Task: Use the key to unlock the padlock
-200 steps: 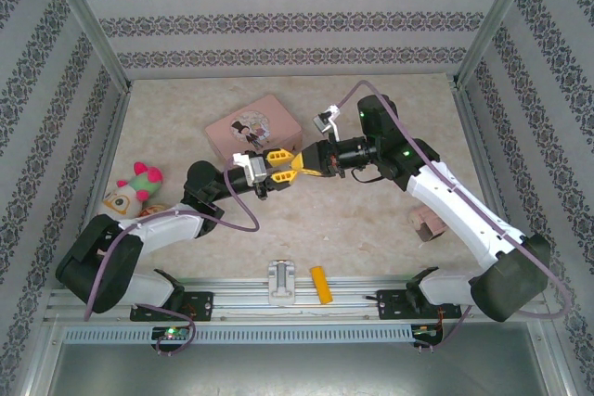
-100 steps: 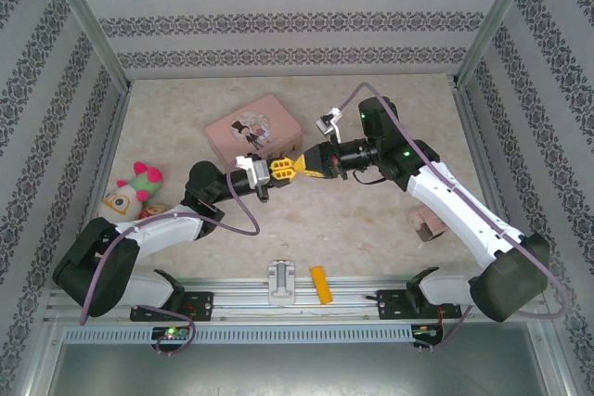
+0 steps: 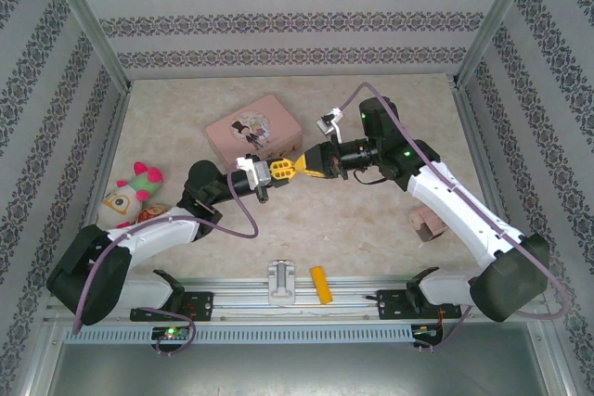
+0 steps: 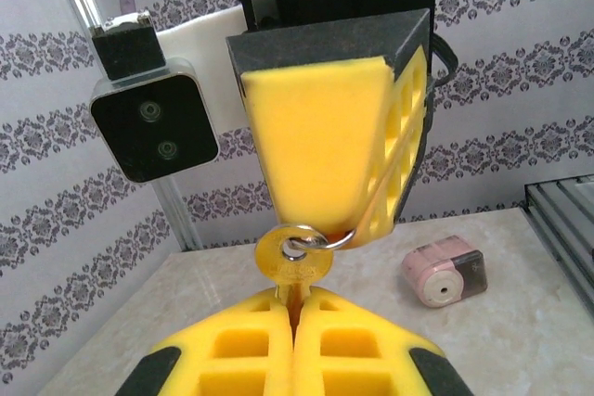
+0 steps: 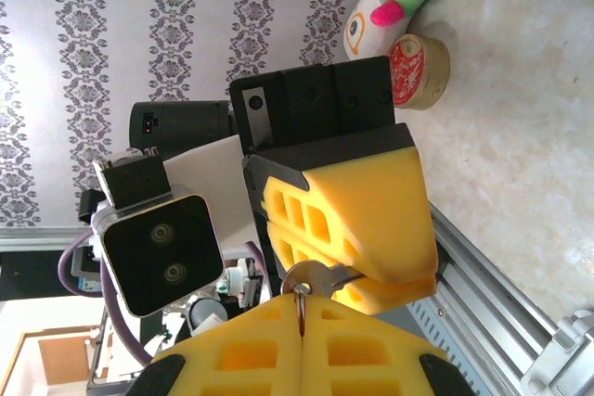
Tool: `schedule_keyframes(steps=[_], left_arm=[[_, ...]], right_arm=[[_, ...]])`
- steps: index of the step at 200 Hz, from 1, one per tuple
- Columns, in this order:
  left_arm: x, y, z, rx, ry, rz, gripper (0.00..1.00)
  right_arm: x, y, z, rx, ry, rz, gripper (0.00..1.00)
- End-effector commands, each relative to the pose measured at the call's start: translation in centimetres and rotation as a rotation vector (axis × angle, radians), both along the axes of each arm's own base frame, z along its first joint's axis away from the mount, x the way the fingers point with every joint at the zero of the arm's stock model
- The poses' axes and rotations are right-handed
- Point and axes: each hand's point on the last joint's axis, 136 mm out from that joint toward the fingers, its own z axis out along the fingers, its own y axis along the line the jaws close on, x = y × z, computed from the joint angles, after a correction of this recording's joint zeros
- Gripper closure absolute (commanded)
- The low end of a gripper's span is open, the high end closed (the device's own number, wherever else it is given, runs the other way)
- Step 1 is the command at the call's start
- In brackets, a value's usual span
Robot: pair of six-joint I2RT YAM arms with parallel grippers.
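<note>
Both arms reach in over the middle of the desk (image 3: 357,229) and meet tip to tip in the air, just on the near side of a pink tin (image 3: 252,130). The left gripper (image 3: 276,171) has its jaws pressed together on the key (image 4: 295,261), whose small gold head pokes out from between the yellow fingers. A thin silvery loop (image 4: 322,241) runs through its top and up to the tip of the right gripper (image 3: 303,167). The right jaws are pressed together as well, with a small silvery bit of metal (image 5: 313,275) at their seam. Nothing of the key touches the desk. A plush toy (image 3: 132,190) lies by the left edge with a small round tub (image 5: 418,70) just beside it, and a pink pencil sharpener (image 3: 427,223) sits toward the right edge. Along the near edge, between the two arm bases, a white bracket (image 3: 280,280) and a yellow block (image 3: 320,285) lie close together.
</note>
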Motion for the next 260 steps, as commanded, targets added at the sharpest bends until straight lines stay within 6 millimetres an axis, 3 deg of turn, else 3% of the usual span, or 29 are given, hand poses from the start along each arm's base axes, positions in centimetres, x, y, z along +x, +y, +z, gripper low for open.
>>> schedule_keyframes(steps=[1, 14, 56, 77, 130, 174, 260], left_arm=[[-0.7, 0.1, 0.3, 0.019, -0.034, 0.006, 1.00], [-0.8, 0.1, 0.0, 0.041, -0.012, 0.003, 1.00], [-0.8, 0.5, -1.2, 0.105, 0.059, 0.030, 1.00], [-0.5, 1.1, -1.5, 0.116, 0.061, 0.077, 1.00], [0.6, 2.4, -2.6, 0.240, 0.017, 0.199, 1.00], [2.1, 3.9, -2.6, 0.333, -0.132, 0.341, 1.00], [1.8, 3.6, -2.8, 0.378, -0.183, 0.311, 1.00]], right_arm=[[0.4, -0.8, 0.0, -0.019, -0.040, -0.043, 0.95], [0.5, -0.9, 0.3, -0.024, -0.066, -0.054, 0.86], [0.9, -1.8, 1.0, -0.066, -0.180, -0.108, 0.71], [1.1, -2.5, 1.1, -0.141, -0.284, -0.149, 0.71], [1.6, -4.1, -0.7, -0.600, -0.571, -0.212, 0.71], [1.7, -1.7, -1.1, -0.624, -0.586, -0.172, 0.71], [2.1, 2.3, -1.5, -0.583, -0.605, -0.056, 0.70]])
